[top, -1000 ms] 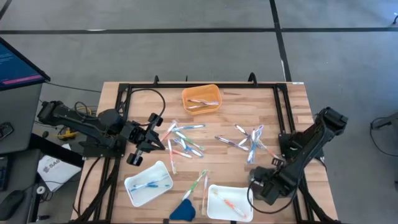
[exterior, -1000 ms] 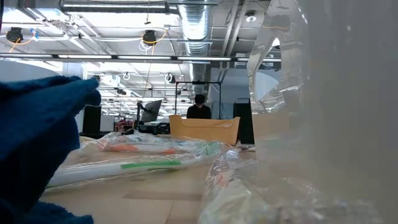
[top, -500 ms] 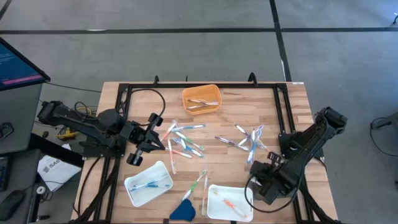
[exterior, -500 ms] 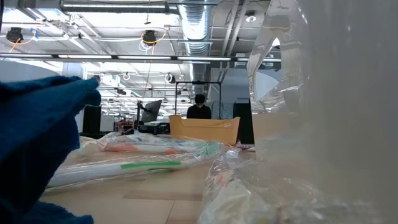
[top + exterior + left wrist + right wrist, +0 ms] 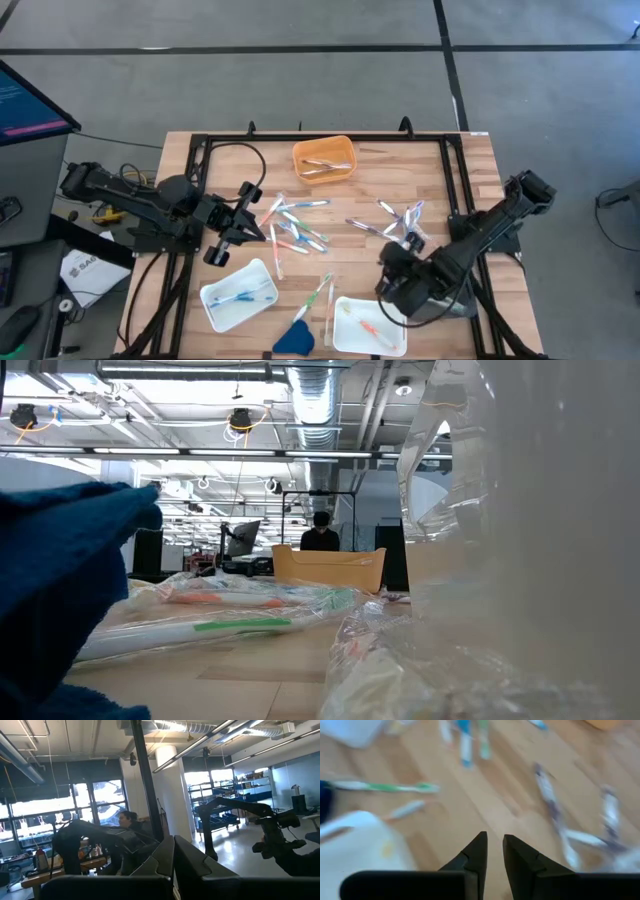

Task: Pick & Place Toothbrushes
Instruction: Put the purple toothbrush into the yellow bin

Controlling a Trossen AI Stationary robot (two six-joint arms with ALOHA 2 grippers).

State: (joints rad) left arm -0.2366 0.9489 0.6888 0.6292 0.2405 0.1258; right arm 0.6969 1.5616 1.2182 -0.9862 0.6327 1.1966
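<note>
The toothbrushes are scattered over the middle of the wooden table; some are seen inside the orange tray at the top and the two white trays at the bottom. The right gripper is held at lower right of centre, fingers slightly apart, empty. The left gripper is kept at centre left, fingers together.
</note>
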